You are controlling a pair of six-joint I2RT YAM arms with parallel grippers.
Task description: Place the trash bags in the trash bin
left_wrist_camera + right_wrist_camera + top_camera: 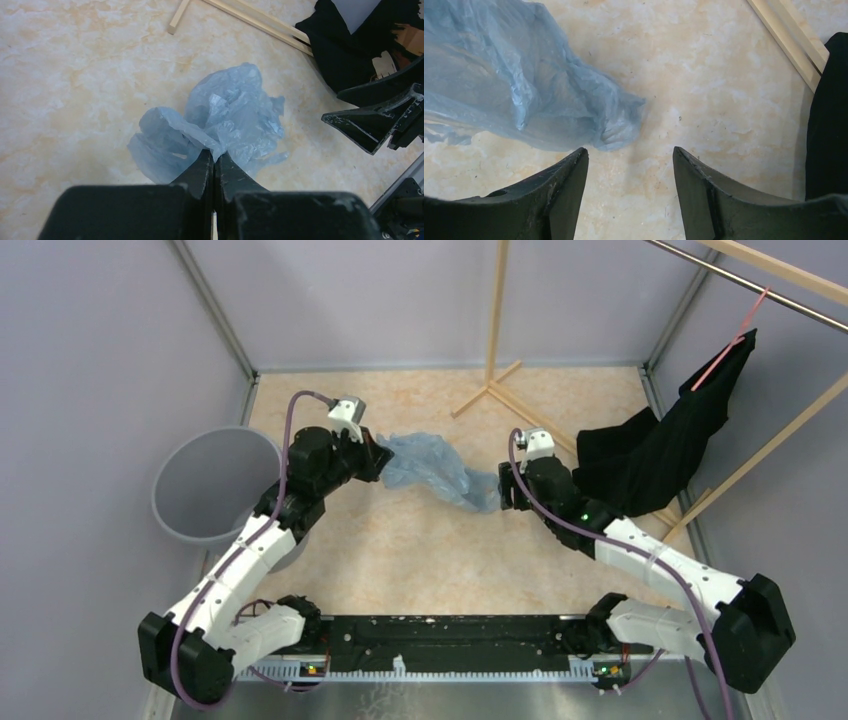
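Left claw [214, 156] pinching the crinkly light-blue film bag [235, 110], right claw [630, 150] spread, the lift should clear the rim of the round grey plastic bin [195, 475].

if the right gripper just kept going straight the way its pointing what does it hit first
Most likely the crumpled near end of the trash bag, which lies just ahead of the open right gripper. Height is unclear, so it might skim the table instead.

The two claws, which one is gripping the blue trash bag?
The left claw, pinched shut on the trash bag; the right claw stands open, holding nothing.
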